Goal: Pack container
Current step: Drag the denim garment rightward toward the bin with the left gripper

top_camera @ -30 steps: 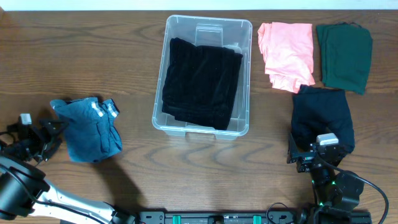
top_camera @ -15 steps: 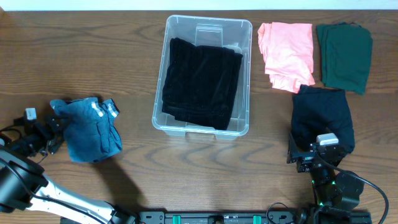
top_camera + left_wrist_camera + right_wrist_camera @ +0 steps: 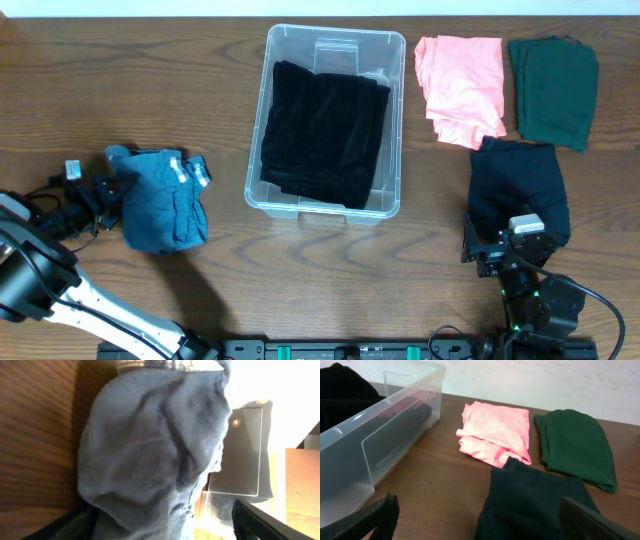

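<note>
The clear container [image 3: 335, 35] stands at the table's middle back with a black garment [image 3: 325, 130] lying in it. It also shows in the right wrist view [image 3: 375, 445] and the left wrist view [image 3: 245, 450]. My left gripper [image 3: 112, 192] is at the left and is shut on the left edge of a bunched blue garment [image 3: 162, 200], which fills the space between its fingers [image 3: 165, 527]. My right gripper [image 3: 505, 238] is open and empty at the front right, its fingers [image 3: 480, 520] over the near edge of a dark navy garment [image 3: 520, 190].
A pink garment [image 3: 460, 85] and a dark green folded garment [image 3: 553, 90] lie at the back right, beyond the navy one. Bare wood lies between the blue garment and the container's left wall.
My left gripper moved right to the blue garment, took hold of it, and dragged it to the right towards the container. The right arm has not moved.
</note>
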You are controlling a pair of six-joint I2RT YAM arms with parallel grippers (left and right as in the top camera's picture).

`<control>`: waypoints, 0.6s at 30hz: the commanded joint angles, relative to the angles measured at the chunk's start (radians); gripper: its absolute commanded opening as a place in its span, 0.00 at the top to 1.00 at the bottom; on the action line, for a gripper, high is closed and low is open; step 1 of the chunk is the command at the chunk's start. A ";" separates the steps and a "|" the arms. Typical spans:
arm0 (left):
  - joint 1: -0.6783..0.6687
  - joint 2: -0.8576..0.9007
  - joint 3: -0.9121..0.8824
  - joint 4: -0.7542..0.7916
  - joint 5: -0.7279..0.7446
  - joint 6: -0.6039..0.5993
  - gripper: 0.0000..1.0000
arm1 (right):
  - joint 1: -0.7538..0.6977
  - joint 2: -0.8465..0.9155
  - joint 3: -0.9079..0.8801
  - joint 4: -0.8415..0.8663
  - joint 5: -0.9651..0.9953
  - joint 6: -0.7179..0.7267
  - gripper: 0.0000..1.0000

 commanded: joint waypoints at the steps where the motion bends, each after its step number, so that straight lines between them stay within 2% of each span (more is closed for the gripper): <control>1: -0.019 0.111 -0.059 0.023 -0.396 -0.057 0.14 | -0.003 -0.005 -0.002 -0.001 -0.003 0.011 0.01; 4: -0.019 0.111 -0.060 0.016 -0.444 -0.113 0.14 | -0.003 -0.005 -0.002 -0.002 -0.003 0.011 0.01; 15: -0.066 0.111 -0.064 -0.141 -0.422 -0.115 0.14 | -0.003 -0.005 -0.002 -0.001 -0.003 0.011 0.01; 18: -0.095 0.111 -0.064 -0.134 -0.369 -0.050 0.14 | -0.003 -0.005 -0.002 -0.001 -0.003 0.011 0.01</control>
